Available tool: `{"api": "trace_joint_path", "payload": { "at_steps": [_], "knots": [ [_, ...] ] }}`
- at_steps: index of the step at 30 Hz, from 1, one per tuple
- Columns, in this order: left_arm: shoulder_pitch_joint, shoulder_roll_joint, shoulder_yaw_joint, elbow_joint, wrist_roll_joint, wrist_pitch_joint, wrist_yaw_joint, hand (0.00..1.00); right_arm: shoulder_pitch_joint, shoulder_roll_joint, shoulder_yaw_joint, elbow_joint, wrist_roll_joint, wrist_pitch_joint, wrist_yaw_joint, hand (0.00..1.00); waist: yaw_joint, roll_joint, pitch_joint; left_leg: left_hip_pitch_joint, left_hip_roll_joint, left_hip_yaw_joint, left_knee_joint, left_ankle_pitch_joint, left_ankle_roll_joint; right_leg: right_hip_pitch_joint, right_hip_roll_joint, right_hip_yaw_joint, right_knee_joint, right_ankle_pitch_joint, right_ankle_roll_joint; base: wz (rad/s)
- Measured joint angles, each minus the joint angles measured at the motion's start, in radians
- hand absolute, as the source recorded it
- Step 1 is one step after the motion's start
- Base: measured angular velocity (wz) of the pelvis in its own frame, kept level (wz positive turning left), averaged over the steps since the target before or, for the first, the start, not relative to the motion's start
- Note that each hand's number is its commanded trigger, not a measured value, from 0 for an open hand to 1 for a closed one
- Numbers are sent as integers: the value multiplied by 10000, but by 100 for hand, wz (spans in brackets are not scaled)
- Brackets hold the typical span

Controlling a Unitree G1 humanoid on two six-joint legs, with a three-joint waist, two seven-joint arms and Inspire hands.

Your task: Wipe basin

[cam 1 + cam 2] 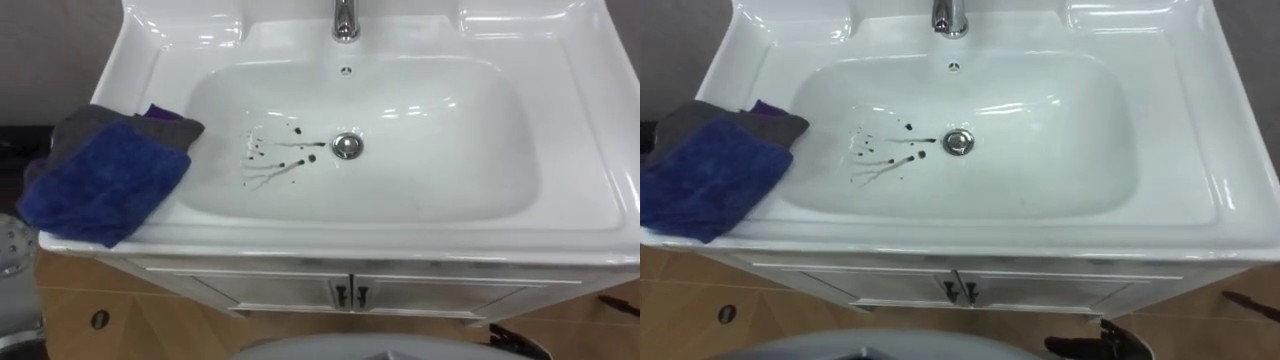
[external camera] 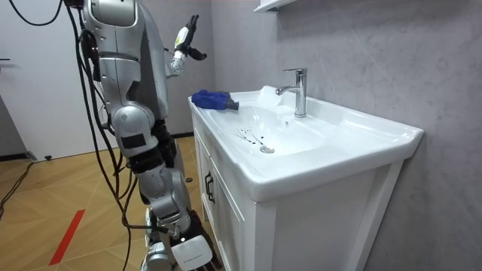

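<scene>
**Blue cloth (image 1: pixel 105 185) lies below and ahead of robot's raised left hand (image 2: pixel 183 39)**

White porcelain and a scatter of dark spots (image 1: pixel 275 160): the humanoid stands square to the basin (image 1: pixel 570 130), close against the near side of its cabinet (image 1: pixel 250 290). The blue cloth sits folded on the rim's near left corner, over a grey cloth (image 1: pixel 95 122), overhanging the rim's left edge. Its long axis runs on a diagonal, from the near left toward the far right. The spots lie in the bowl just left of the drain (image 1: pixel 346 146), a short way right of the cloth. The tap (image 1: pixel 345 18) stands at the far middle.

In the room view the left hand is raised beside the upper body, open and empty, its fingers pointing upward. The cloth lies down and forward from it, on the same left side. The right hand (image 1: pixel 1105 345) hangs low at the near right, in front of the cabinet. It is open. It is well apart from the cloth, across the width of the basin.

On that layout the left hand is the nearer one. The coming move looks to be a reach down and forward to the rim to take up the cloth, then a short sweep right into the bowl. Wiping has not yet begun: the spots are untouched.
</scene>
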Motion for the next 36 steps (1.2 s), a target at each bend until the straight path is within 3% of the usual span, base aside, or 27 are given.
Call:
{"api": "trace_joint_path", "payload": {
  "at_steps": [4, 14, 21, 36],
  "knots": [
    [204, 0, -162, -1, 667, 438, -700, 0, -84, -192, -6, 173, -112, 203, 184, 0, 59, 80, -48, -92, 18, 87, 1, 0, 0, -126, 6, 7, 14, 0, 0, -1],
    [282, 21, -811, -424, 1248, 1507, -2536, 0, -276, -186, -2, 150, -273, 459, 161, 0, -178, 22, -11, -119, 24, 113, 3, 0, 0, -132, -13, -83, 53, 2, 2, 2],
    [199, 183, -1482, -620, 1763, 1787, -3327, 0, -304, -186, 51, 88, -183, 489, 56, 0, -274, 33, 23, -174, 27, 122, 13, 0, 0, -158, -9, -145, 18, 2, 2, 0],
    [588, 188, -2560, -506, 1953, 1927, -3767, 0, -261, -193, 103, 244, -319, 500, -224, 0, -495, 8, 48, -183, 31, 53, -5, 0, 0, -138, 9, -102, 31, 4, 3, 0]
  ]
}}
